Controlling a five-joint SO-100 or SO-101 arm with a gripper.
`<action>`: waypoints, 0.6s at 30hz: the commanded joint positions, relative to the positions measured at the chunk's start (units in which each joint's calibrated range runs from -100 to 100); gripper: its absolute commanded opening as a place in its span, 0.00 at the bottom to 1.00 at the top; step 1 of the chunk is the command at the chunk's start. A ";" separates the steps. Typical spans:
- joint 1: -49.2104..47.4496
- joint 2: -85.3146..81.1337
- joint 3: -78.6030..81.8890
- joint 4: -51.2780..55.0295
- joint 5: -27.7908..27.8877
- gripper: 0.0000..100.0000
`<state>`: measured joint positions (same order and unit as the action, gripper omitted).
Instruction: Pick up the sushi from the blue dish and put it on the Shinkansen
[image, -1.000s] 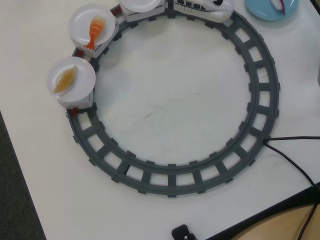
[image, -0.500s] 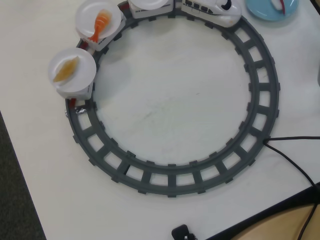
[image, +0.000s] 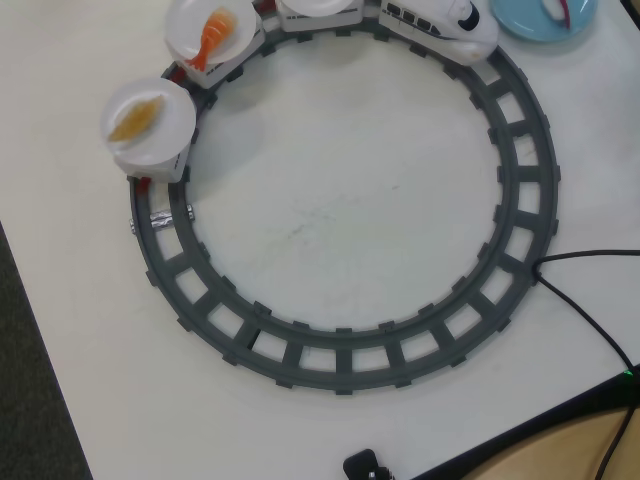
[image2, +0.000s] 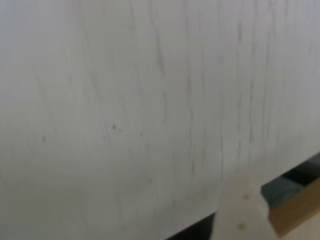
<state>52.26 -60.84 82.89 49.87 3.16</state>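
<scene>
While 2 sushi plates (image: 150, 118) are carried on the Shinkansen (image: 440, 22), the blue dish (image: 545, 18) is seen beside the track (image: 340, 355); jaw state cannot be told.

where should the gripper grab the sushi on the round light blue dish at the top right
Grip the sushi piece across its narrow width, descending from above. It lies flat in the round light blue dish, whose raised rim blocks a side approach. The frame edge crops it, so its full shape is unclear. The gripper is only partly visible.
</scene>
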 joint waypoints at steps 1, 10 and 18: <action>0.46 17.21 -14.58 -0.79 4.55 0.22; 5.31 32.66 -47.88 5.12 4.70 0.22; 3.46 41.93 -67.54 9.40 5.91 0.22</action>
<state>57.78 -20.59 22.20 57.74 7.92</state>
